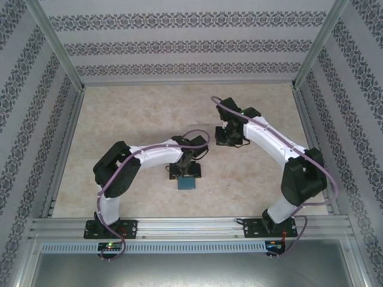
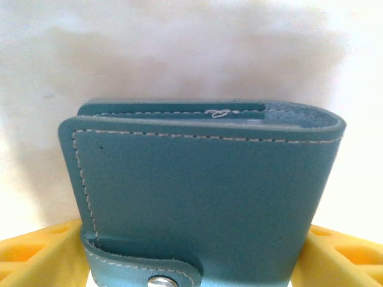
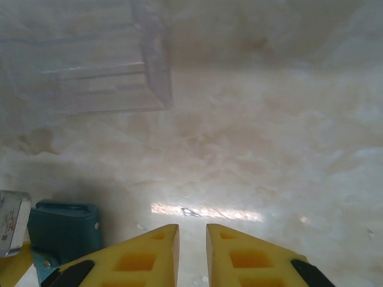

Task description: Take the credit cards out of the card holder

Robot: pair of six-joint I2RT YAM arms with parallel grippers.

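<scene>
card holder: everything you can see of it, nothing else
The card holder is a small teal wallet, leather-like, with pale stitching along its edges. It is folded shut; a closure tab with a metal snap wraps one end. Between the two panels a thin gap shows something pale, too unclear to call a card. The left claw grips it, yellow fingers on opposite sides, toward the near side of the marbled table; whether it touches the table is unclear.
</scene>
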